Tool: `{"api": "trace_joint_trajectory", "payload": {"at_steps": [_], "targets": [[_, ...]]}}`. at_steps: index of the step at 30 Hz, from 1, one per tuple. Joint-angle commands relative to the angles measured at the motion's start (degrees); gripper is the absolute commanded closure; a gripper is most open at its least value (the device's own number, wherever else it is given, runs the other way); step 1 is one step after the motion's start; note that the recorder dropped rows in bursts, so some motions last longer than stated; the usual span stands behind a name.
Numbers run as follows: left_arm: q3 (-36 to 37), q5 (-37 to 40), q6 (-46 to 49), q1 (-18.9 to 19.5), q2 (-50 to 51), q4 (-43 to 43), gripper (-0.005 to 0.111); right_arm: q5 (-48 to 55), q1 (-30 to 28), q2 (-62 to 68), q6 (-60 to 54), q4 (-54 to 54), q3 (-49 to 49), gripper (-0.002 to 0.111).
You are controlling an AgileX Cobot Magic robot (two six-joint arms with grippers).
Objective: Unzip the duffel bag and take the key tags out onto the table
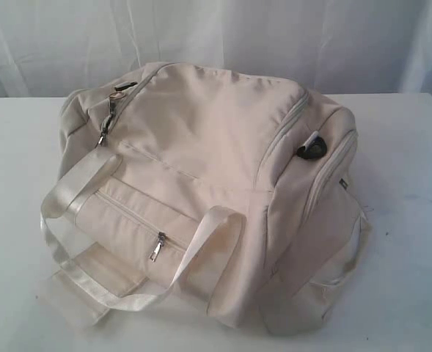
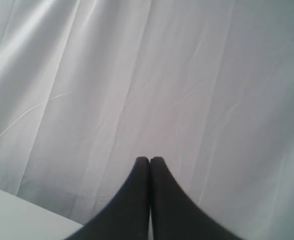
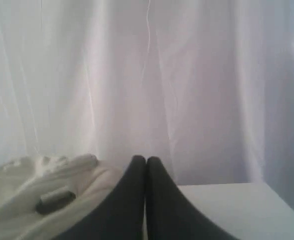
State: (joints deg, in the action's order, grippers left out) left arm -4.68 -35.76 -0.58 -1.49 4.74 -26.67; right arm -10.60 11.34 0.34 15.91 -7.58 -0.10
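The bag [image 1: 216,191] lies zipped at the middle of the tabletop [image 1: 17,147]. The right hand [image 3: 146,159], pinched together and empty, hangs near it. The left hand [image 2: 149,160], likewise closed, faces the curtain [image 2: 137,75].

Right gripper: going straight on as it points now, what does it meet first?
Probably the white curtain; the shut right gripper points past the duffel bag, though depth is unclear.

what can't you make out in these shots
- The key tags: in no view; the duffel bag looks closed, fabric hiding its inside.
- Exterior view: neither arm shows.
- Left wrist view: no bag, only curtain and table corner past the left gripper.
- Right wrist view: bag blurred, partly behind the right gripper.
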Motion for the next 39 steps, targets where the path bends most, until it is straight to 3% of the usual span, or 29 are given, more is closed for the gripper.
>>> {"api": "trace_joint_trajectory", "payload": {"at_steps": [1, 8, 12, 21, 26, 32, 36, 39], "targets": [[-7.37, 3.06, 2.14, 0.16, 7.94, -3.23, 0.107, -2.68, 0.17, -0.34, 12.64, 2.62, 0.1, 0.108], [-24.24, 18.22, 16.05, 0.16, 29.17, -1.1, 0.107, 8.45, 0.17, -0.34, 16.34, 2.62, -0.72, 0.108], [-36.05, 32.23, 25.07, 0.16, 42.05, -1.1, 0.107, 16.62, 0.17, -0.22, 11.65, 2.5, -3.71, 0.108], [-55.29, 66.43, 26.5, 0.16, 64.44, 3.9, 0.107, 23.58, 0.17, 15.8, 10.32, 3.28, -10.71, 0.108], [-57.14, 67.36, 26.27, 0.16, 69.72, 2.99, 0.107, 28.71, 0.82, 26.29, -4.5, 14.05, -17.3, 0.108], [-57.14, 63.47, 26.27, 0.16, 73.7, -0.42, 0.107, 45.07, 2.64, 36.6, -29.97, 28.98, -29.0, 0.108], [-57.14, 62.05, 29.57, 0.16, 76.69, -3.63, 0.106, 54.84, 2.87, 42.88, -34.47, 30.33, -35.48, 0.108], [-57.14, 62.2, 32.32, 0.16, 78.91, -7.21, 0.095, 55.76, 2.87, 45.51, -36.36, 30.42, -37.57, 0.108]]}}
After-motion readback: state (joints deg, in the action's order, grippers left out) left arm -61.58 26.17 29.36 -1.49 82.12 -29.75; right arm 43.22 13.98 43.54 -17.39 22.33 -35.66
